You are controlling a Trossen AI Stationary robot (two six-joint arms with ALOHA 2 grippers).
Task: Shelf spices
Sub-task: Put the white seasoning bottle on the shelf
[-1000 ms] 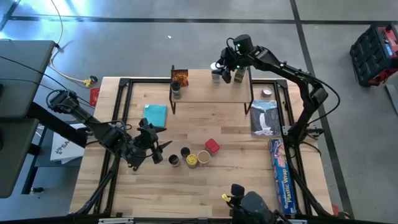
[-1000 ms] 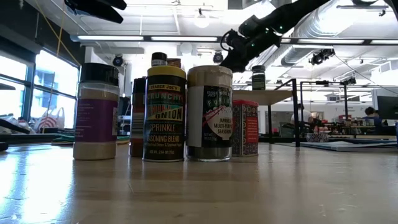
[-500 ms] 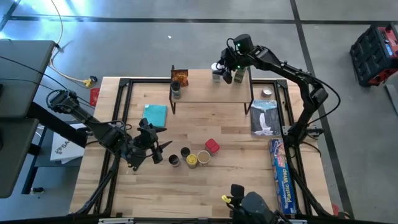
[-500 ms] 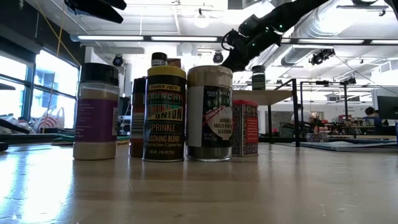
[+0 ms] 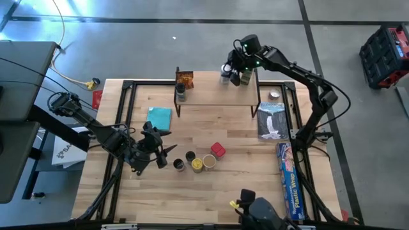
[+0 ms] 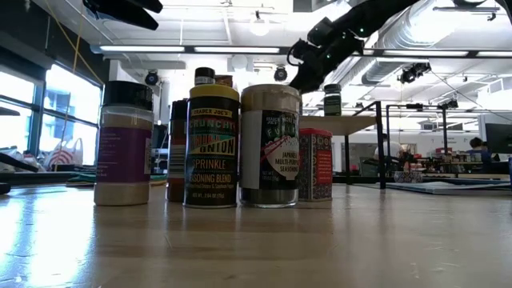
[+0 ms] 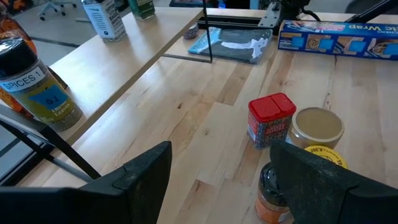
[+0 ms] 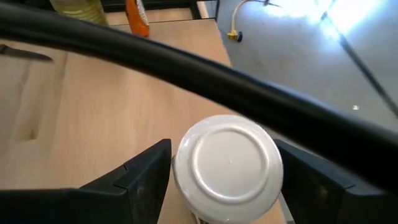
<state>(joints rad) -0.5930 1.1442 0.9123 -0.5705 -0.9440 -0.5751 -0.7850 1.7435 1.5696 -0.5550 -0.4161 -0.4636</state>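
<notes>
Shelf (image 5: 211, 96), upper centre: four spices appear placed. Right gripper (image 5: 230, 74) straddles white-capped jar (image 8: 228, 163), jaws apparently released. Left gripper (image 5: 167, 150) open. Five jars (image 5: 199, 160) remain mid-table.

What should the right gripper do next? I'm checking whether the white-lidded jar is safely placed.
Probably close on the jar again to settle it. The right gripper sits over the shelf with its fingers spread on either side of the white-lidded jar, which looks to be standing on the board. The left gripper waits near the table jars.
</notes>
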